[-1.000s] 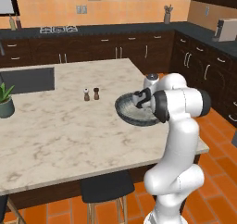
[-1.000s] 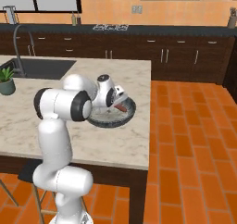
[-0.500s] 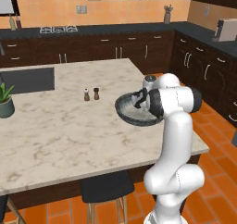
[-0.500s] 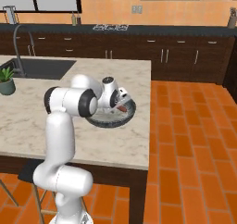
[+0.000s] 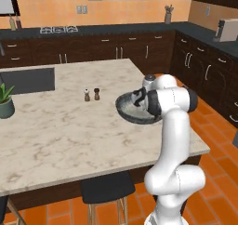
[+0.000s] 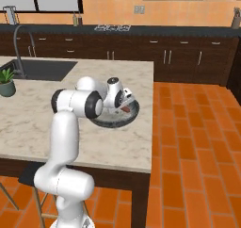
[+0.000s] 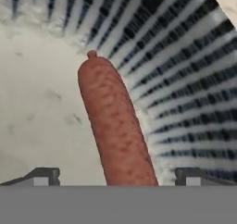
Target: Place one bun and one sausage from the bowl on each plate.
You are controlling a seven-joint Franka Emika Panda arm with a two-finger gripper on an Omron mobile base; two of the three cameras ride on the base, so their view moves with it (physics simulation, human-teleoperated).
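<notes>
The wide dark grey bowl (image 5: 126, 111) (image 6: 109, 124) sits near the right end of the marble island. My gripper (image 5: 138, 99) (image 6: 124, 102) (image 7: 118, 177) reaches down into it and is open. In the hand view a reddish-brown sausage (image 7: 115, 126) lies on the bowl's pale lining (image 7: 41, 102), running lengthwise between my two dark fingertips (image 7: 42, 176), which stand well apart on either side of it. The sausage (image 6: 126, 109) also peeks out red beside the hand. The ribbed bowl wall (image 7: 185, 70) rises to its right. The bun and the plates are out of view.
Salt and pepper shakers (image 5: 91, 94) stand left of the bowl. A potted plant (image 5: 5, 101) (image 6: 6, 82) and a sink (image 5: 28, 80) (image 6: 43, 69) are at the far left. The counter's edge (image 6: 151, 123) runs close beside the bowl. A stool (image 5: 104, 189) stands below.
The arm has shifted its elbow and brought the hand down further into the bowl. The jaws have stayed wide apart.
</notes>
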